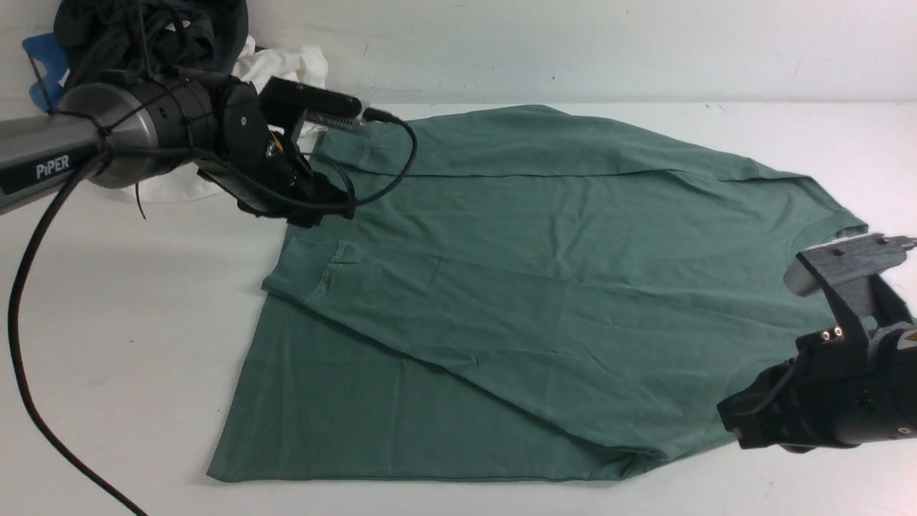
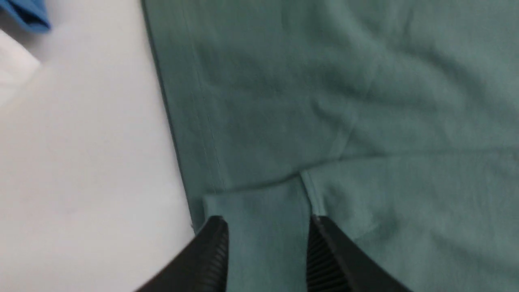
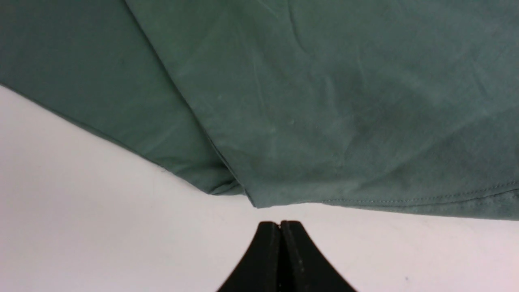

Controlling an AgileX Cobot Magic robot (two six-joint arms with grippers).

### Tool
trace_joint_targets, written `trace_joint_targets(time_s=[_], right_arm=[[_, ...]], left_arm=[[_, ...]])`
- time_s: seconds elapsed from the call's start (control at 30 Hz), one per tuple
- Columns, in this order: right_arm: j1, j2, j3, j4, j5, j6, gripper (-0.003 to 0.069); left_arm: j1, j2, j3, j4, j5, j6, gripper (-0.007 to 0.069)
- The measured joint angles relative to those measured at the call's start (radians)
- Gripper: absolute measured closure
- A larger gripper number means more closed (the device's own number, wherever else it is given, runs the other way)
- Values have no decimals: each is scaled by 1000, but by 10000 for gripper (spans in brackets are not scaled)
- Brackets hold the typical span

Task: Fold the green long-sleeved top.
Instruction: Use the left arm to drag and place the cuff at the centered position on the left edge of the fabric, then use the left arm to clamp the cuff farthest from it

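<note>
Clearly, "PiPER" lettering [image 1: 53, 167] (left arm [image 1: 107, 136]), green long-sleeved top [image 1: 537, 287] partly folded

A white table [image 1: 129, 344] runs back to a pale wall [image 1: 609, 43]. In the far left corner lies a heap of clothes: a black bundle [image 1: 150, 29] at the back, a crumpled white cloth [image 1: 286, 68] touching its right side, and a blue scrap [image 1: 39, 57] (mostly hidden) at its left edge.

- Looks like a robot lab bench: bare white table [image 1: 143, 322] against a plain white wall [image 1: 573, 43].
- Cabled arm [image 1: 54, 165] marked "PiPER", left.
- Bunched garments [image 1: 150, 29] heaped far left.
</note>
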Motion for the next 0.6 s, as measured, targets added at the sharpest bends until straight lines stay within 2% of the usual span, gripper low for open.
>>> trace_joint_targets(time_s=[0.07, 0.13, 0.3, 0.33, 0.43, 0.6], right_arm=[[0, 3, 0, 3, 0, 0, 669], [0, 18, 0, 16, -4, 0, 669], [3, 85, -10, 42, -21, 0, 669], [20, 139, -35, 36, -32, 0, 669], [82, 229, -113, 12, -54, 0, 669], [201, 403, -262, -67, -156, 0, 669]], left_arm=[[0, 0, -49, 0, 15, -11, 327], [0, 3, -98, 0, 44, -10, 331], [1, 76, -271, -17, 243, 23, 417], [4, 126, -367, -30, 349, 57, 457], [10, 227, -517, -52, 463, 82, 494], [25, 377, -729, -72, 516, 67, 466]])
